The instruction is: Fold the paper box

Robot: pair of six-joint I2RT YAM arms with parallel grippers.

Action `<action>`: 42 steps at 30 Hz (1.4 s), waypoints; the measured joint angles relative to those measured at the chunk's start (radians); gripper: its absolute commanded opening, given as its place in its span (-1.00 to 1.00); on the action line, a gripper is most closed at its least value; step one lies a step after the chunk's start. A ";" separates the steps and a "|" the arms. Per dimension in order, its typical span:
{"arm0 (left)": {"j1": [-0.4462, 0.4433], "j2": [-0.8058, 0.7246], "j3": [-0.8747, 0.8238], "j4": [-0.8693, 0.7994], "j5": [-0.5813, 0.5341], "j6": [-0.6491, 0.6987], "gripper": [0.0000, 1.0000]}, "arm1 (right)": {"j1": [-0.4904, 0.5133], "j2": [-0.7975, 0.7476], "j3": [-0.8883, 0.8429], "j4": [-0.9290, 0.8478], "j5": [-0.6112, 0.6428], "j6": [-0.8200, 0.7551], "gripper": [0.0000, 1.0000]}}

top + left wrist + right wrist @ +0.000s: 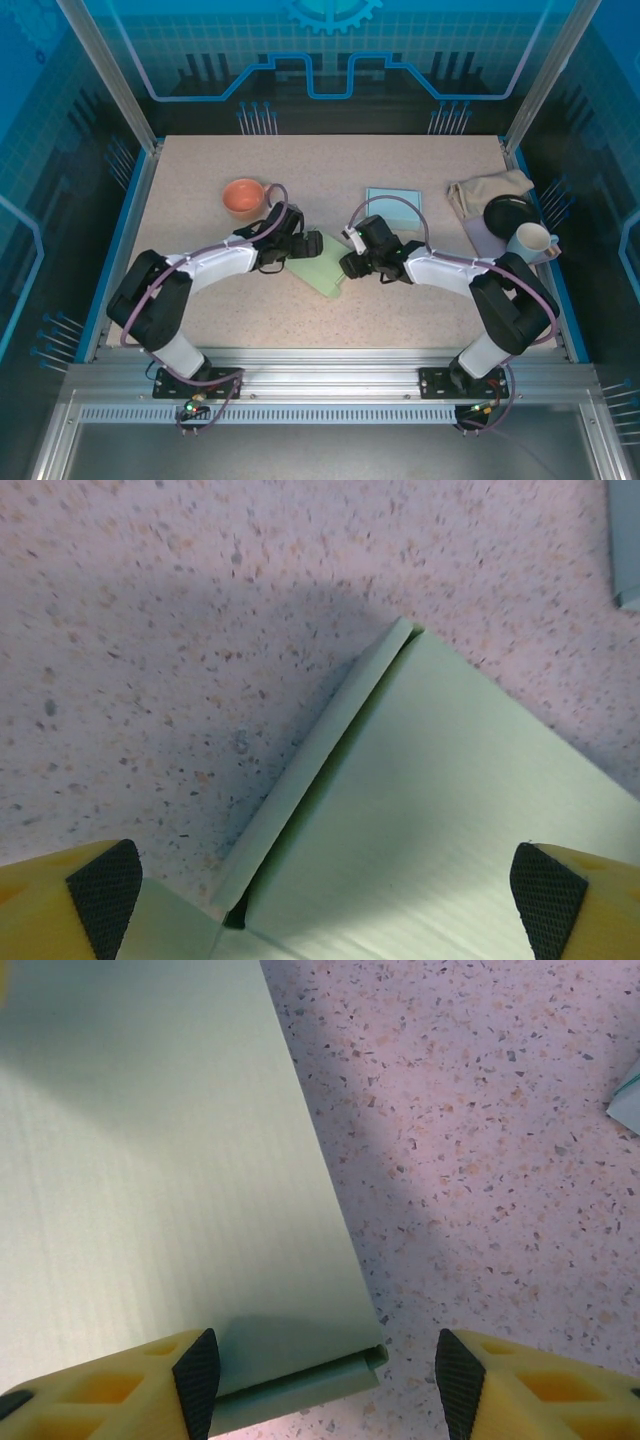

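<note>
The paper box (322,270) is a pale green flat sheet lying mid-table between both arms. My left gripper (312,245) hovers over its left end, open wide. In the left wrist view the black pads (100,895) sit far apart above the main panel (430,810), and a narrow side flap (320,770) stands up along the panel's edge. My right gripper (350,265) is at the sheet's right end, also open. In the right wrist view the sheet's corner (170,1160) and a short folded-under flap (300,1385) lie between the fingertips (195,1375), which grip nothing.
An orange cup (243,196) sits at the back left. A light blue box (394,205) lies behind the right gripper. At the back right are a beige cloth (488,190), a black plate (512,212) and a white mug (532,240).
</note>
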 measured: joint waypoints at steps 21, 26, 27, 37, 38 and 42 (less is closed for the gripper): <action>-0.065 0.089 0.098 -0.138 -0.036 -0.094 0.90 | -0.017 0.024 0.011 0.017 -0.018 0.001 0.22; -0.077 0.100 0.118 -0.184 -0.060 -0.134 0.94 | -0.017 0.024 0.012 0.018 -0.019 0.001 0.22; -0.080 0.100 0.122 -0.195 -0.063 -0.143 0.95 | -0.018 0.025 0.013 0.018 -0.019 0.001 0.22; -0.085 0.146 0.200 -0.316 -0.070 -0.309 0.97 | -0.022 0.049 0.029 0.034 -0.025 0.002 0.22; -0.085 0.158 0.218 -0.336 -0.069 -0.327 0.98 | -0.024 0.051 0.031 0.036 -0.022 0.004 0.22; -0.088 0.179 0.254 -0.381 -0.065 -0.393 0.98 | -0.032 0.053 0.032 0.043 -0.016 0.004 0.22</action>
